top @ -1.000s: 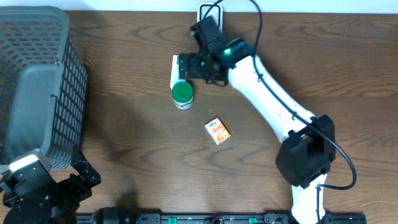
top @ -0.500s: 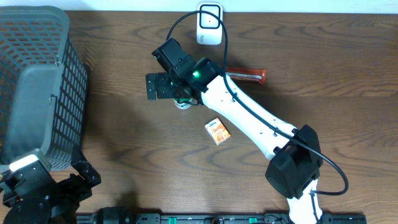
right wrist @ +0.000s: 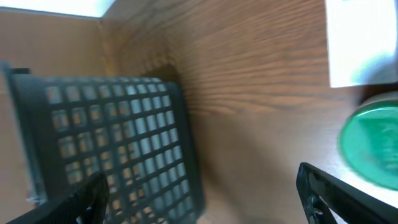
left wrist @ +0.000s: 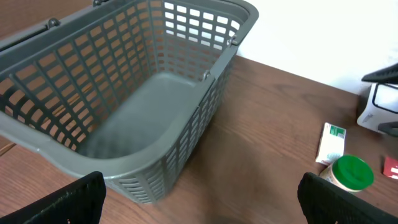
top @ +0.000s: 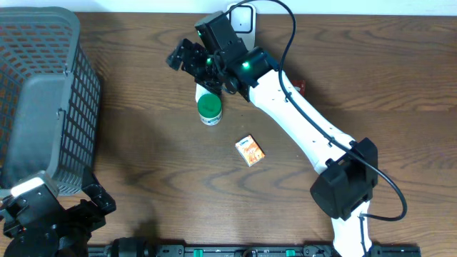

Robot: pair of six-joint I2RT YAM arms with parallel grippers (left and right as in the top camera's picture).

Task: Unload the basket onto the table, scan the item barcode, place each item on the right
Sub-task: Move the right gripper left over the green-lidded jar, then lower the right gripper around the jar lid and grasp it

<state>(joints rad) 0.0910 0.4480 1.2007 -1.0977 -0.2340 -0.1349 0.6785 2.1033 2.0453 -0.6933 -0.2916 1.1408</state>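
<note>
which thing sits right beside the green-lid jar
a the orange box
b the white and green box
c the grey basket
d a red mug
b, the white and green box lies right beside the green-lid jar, while the orange box and the grey basket sit well apart from it.

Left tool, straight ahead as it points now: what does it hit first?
The grey basket: its near wall stands right ahead of the open left tool. The green-lidded jar and white box lie off to the right, outside that line. How far off the wall is, the pictures don't settle.
</note>
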